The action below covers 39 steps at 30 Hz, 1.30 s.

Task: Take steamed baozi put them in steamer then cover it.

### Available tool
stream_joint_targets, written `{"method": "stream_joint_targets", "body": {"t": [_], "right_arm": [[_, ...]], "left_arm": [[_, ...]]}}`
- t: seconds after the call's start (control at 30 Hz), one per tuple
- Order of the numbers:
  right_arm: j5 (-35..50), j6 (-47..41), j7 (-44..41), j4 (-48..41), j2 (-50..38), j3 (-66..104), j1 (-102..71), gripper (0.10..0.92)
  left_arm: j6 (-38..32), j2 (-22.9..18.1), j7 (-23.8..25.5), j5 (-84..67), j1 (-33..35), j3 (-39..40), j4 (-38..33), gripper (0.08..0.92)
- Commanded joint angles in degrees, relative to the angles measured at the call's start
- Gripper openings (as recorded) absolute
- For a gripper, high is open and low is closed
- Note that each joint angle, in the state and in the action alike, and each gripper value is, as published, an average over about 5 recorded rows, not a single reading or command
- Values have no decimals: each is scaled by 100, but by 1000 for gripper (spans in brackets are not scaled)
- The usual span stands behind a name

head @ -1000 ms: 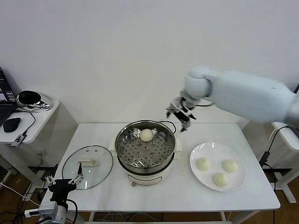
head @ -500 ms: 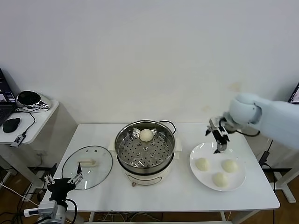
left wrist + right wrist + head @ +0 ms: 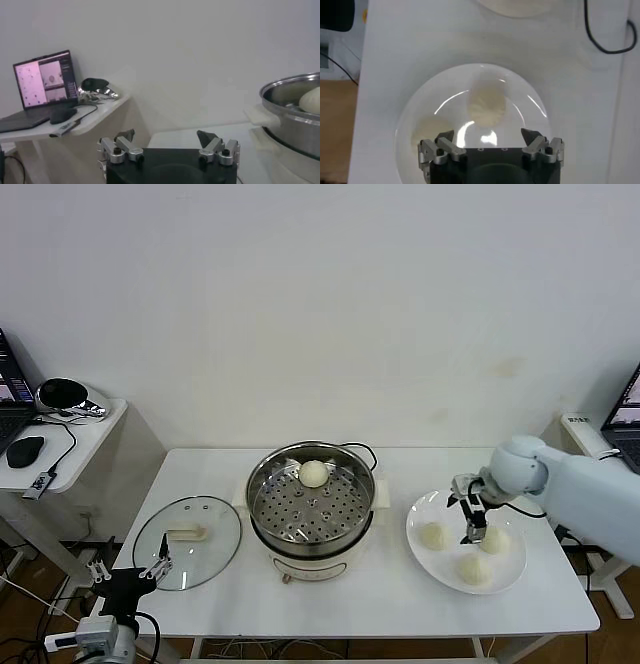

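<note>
— Right tool [image 3: 472, 514]: where does it stand, and how are its fingers set?

— It hangs over the white plate [image 3: 512, 569] at the right of the tabletop [image 3: 400, 609], fingers spread wide and holding nothing. In the right wrist view the tool [image 3: 491, 136] points straight down at a baozi [image 3: 486, 105] lying between its 2 open tips, with a gap still showing between them and the bun.

— How many buns are on that plate?

— 3 steamed baozi: one on the steamer side [image 3: 433, 535], one toward the far right [image 3: 493, 539], partly hidden by the tool, and one nearest the front edge [image 3: 474, 569].

— And the 4th?

— It sits inside the steamer [image 3: 312, 514], on the perforated tray toward the back wall [image 3: 314, 473]. The steamer stands in the middle of the tabletop, uncovered.

— Where is the cover?

— It lies flat on the tabletop to the left of the steamer [image 3: 187, 542], handle up, apart from the pot.

— The left tool?

— It is raised at the front left corner of the tabletop [image 3: 130, 574], fingers wide apart and empty, just beside the cover's near rim. Its wrist view shows the open tool [image 3: 168, 137], the steamer's rim [image 3: 292, 87], and a side desk with a laptop [image 3: 42, 82].
</note>
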Motion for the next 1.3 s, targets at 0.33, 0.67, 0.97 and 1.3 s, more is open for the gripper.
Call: {"method": "stream_joint_targets", "body": {"t": [0.33, 0.67, 0.97, 1.3], "right_arm": [[-452, 136, 34, -954, 877, 544, -788, 822], [-652, 159, 13, -1146, 1000, 625, -834, 783], [-766, 144, -42, -1158, 975, 673, -866, 679], [-539, 102, -265, -787, 703, 594, -453, 603]], "left_arm": [[9, -32, -13, 1, 28, -77, 12, 823], [7, -40, -25, -5, 20, -103, 34, 823], [6, -74, -28, 0, 41, -94, 20, 823], [7, -71, -32, 15, 40, -97, 12, 823]]}}
